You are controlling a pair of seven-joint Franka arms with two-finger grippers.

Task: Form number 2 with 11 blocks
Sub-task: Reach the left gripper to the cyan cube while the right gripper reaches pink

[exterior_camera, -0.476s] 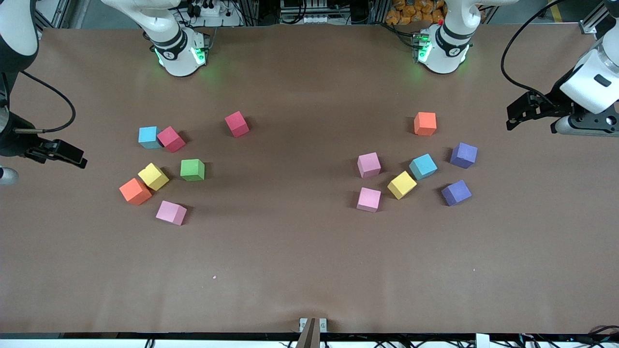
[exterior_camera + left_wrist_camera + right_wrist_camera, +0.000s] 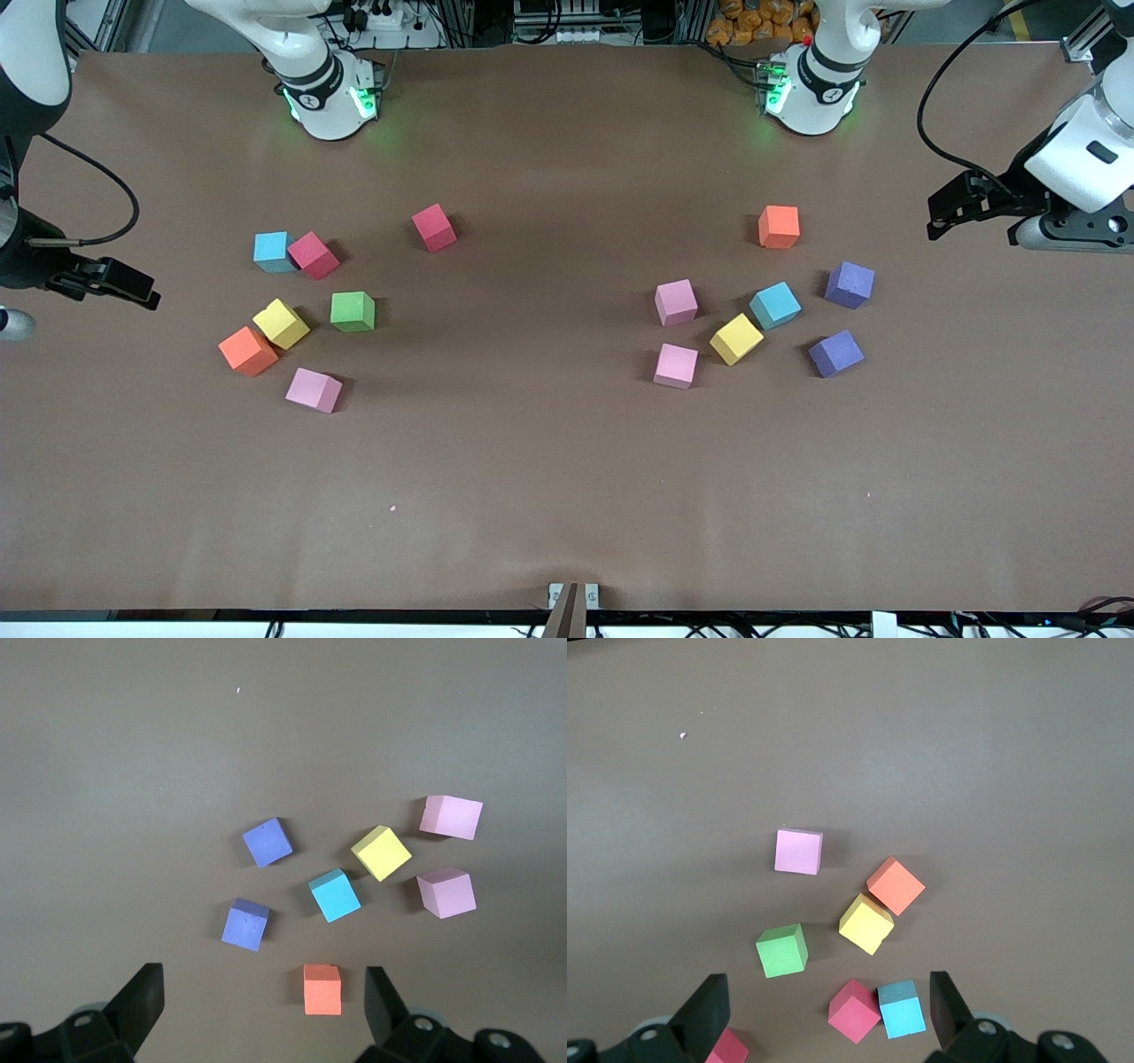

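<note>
Change: Nothing on the brown tabletop (image 2: 567, 496) has shifted in the last half second. Only the left arm's wrist has crept a little.
Meaning: You have not started building, and no number 2 exists yet.
Right tool (image 2: 142, 294): Fingers spread and empty, over the tabletop edge at the right arm's end.
Group at the right arm's end: Seven small matte foam cubes.
- The light blue cube (image 2: 272, 252) touches the crimson cube (image 2: 314, 255).
- The yellow cube (image 2: 281, 323) touches the orange cube (image 2: 248, 351).
- The pink cube (image 2: 314, 390), the green cube (image 2: 353, 311) and the second crimson cube (image 2: 433, 228) each stand apart.
Group at the left arm's end: Seven more, none touching.
- These are the upper pink cube (image 2: 676, 302), lower pink cube (image 2: 676, 366), second yellow cube (image 2: 736, 338), second light blue cube (image 2: 775, 306), second orange cube (image 2: 779, 227), lower purple cube (image 2: 835, 354) and upper purple cube (image 2: 850, 284).
Left tool (image 2: 941, 217): Fingers spread and empty, over the edge at the left arm's end.
Count: Three pink, one green, and two each of light blue, crimson, yellow, orange and purple. That makes fourteen; you need eleven, so three are spare.
</note>
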